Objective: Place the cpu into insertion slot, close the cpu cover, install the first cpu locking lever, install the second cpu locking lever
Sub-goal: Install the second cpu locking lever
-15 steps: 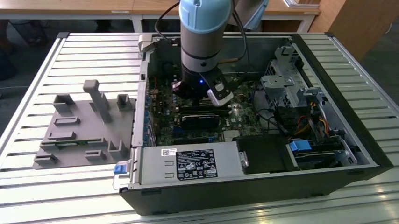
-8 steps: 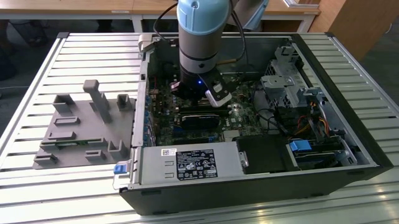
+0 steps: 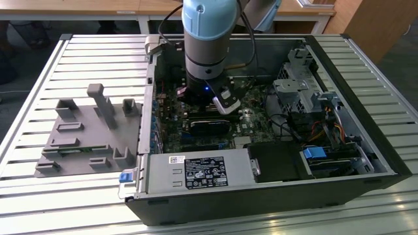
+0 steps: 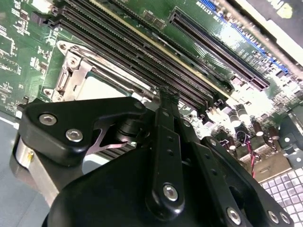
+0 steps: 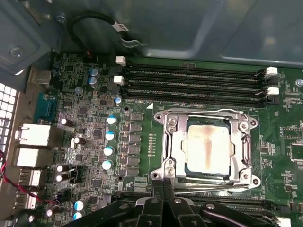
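Closest to the wrist cameras, the pincer (image 5: 163, 189) sits low over the green circuit board (image 5: 142, 94), its two black fingers (image 5: 157, 189) drawn together to a narrow tip with nothing visible between them; it appears to carry nothing. That tip lies just at the near edge of the cpu cover (image 5: 173, 137), beside the corner screw of the frame. Judgement: contact with the thin wire lever along that edge looks likely, but cannot be confirmed. Inside the frame window the cpu (image 5: 208, 147) lies flat in the insertion slot (image 5: 207, 174), pale top with a brownish smear, cover lowered over it. Beyond the socket run the long black memory slots (image 5: 194, 80), close to the far frame edge. In the exterior view the arm (image 3: 207, 39) stands upright inside the open computer case (image 3: 365, 127), which rests on a slatted worktop (image 3: 65, 205). Risks, as judged: closed tip slipping off a springy lever and striking the capacitors (image 5: 109, 135) or slots; lever missing its hook, leaving the cover unclamped; excess downward force flexing the board.
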Robot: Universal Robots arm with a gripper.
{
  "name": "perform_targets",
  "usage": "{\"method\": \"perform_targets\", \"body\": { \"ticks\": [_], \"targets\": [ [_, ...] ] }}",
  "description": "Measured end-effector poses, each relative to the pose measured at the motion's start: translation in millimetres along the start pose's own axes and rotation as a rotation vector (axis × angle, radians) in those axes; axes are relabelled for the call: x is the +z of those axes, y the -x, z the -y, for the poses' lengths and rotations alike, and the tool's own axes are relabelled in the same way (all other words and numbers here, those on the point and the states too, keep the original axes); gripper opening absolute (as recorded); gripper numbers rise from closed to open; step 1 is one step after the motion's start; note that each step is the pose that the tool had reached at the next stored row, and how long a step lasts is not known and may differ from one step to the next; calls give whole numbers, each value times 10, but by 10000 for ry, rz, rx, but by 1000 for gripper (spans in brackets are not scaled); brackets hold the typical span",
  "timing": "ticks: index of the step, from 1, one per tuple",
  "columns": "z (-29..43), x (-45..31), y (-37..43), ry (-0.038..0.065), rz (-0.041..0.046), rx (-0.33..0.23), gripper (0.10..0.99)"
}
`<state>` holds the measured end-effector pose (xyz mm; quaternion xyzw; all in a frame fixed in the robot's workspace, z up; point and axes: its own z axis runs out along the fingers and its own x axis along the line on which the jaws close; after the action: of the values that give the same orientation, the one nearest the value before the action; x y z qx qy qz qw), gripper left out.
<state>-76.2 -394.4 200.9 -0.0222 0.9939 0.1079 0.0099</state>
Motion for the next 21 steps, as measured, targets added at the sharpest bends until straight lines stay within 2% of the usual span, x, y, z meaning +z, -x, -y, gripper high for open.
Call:
{"method": "perform_targets", "body": {
  "ticks": [4,12,21],
  "targets": [
    [6,24,-5,101,20,0,106],
    [13,57,-23,128,50,-7,106],
    [13,65,-27,246,62,-7,106]
  ]
}}
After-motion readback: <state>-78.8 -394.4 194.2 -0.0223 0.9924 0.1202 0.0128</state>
